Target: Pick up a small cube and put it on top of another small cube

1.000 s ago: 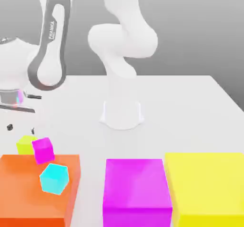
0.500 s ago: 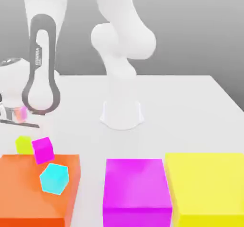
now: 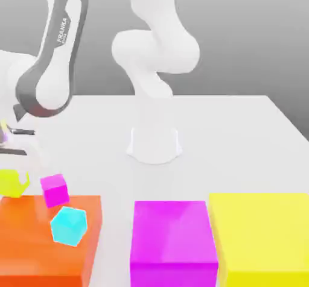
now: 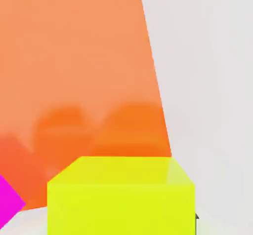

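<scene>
Yellow-green cube (image 3: 12, 182) now lifted, fingers closed around it.

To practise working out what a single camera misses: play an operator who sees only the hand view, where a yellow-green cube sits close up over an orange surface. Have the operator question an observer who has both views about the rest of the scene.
Operator: I hold the small yellow-green cube. Where is the small cyan cube I should stack it on?
Observer: In the exterior view the small cyan cube shows against the top of the big orange block, nearer the camera than the small magenta cube.
Operator: What else stands on the table?
Observer: A big magenta block and a big yellow block stand side by side, toward the exterior view's right of the orange block.
</scene>
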Robot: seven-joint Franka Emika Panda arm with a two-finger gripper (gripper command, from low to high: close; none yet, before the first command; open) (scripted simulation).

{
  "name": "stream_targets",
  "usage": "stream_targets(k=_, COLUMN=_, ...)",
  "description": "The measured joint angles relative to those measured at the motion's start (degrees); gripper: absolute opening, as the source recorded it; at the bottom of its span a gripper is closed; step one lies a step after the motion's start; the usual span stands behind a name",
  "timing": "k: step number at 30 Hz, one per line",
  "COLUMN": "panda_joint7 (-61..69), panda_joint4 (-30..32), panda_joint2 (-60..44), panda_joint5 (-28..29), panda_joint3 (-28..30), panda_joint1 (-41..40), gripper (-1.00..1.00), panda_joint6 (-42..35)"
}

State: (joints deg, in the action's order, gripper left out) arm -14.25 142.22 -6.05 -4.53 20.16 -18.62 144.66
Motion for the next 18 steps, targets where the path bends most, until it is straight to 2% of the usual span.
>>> stream_targets(k=11, panda_joint7=-27.1, panda_joint4=-1.8, panda_joint2=9.0, panda_joint5=4.8, panda_joint3=-6.0, panda_joint1=11.9, gripper=-1.00, panda_joint6=-7.9)
stream_targets(k=16, panda_joint7=-28.5, panda_joint4=1.2, panda_joint2=3.8, panda_joint5=3.2, panda_joint3=-6.7, panda_joint1=11.9, gripper=-1.00, panda_joint6=0.9)
stream_targets(k=17, panda_joint7=-28.3, panda_joint4=1.5, panda_joint2=2.8, panda_joint5=2.8, panda_joint3=-6.7, panda_joint1=11.8, gripper=1.00, panda_joint6=2.2)
stream_targets(k=18, panda_joint7=-28.3, panda_joint4=1.5, panda_joint2=2.8, panda_joint5=2.8, panda_joint3=-6.7, panda_joint1=11.8, gripper=1.00, panda_joint6=2.2)
